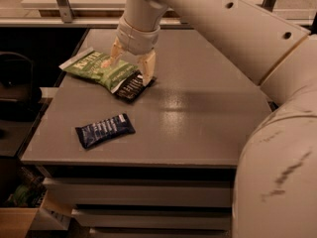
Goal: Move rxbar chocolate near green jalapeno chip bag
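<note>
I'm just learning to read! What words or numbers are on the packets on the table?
Green jalapeno chip bag: white lettering, too blurred to read.
Rxbar chocolate, right beside the bag: rows of white lettering, too small to read.
Navy-blue bar wrapper: pale lettering, too blurred to read.
Gripper, open, just above the rxbar and bag: no writing visible.

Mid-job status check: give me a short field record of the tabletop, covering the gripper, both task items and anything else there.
gripper: open, low over the spot where bag and bar meet, one finger over the bag, the other at the bar's edge
rxbar chocolate: flat on the table, not gripped, right against the bag's white sealed end
green jalapeno chip bag: lying at the table's far camera-left area
navy-blue bar: near front camera-left, apart from both
table: grey top
</note>
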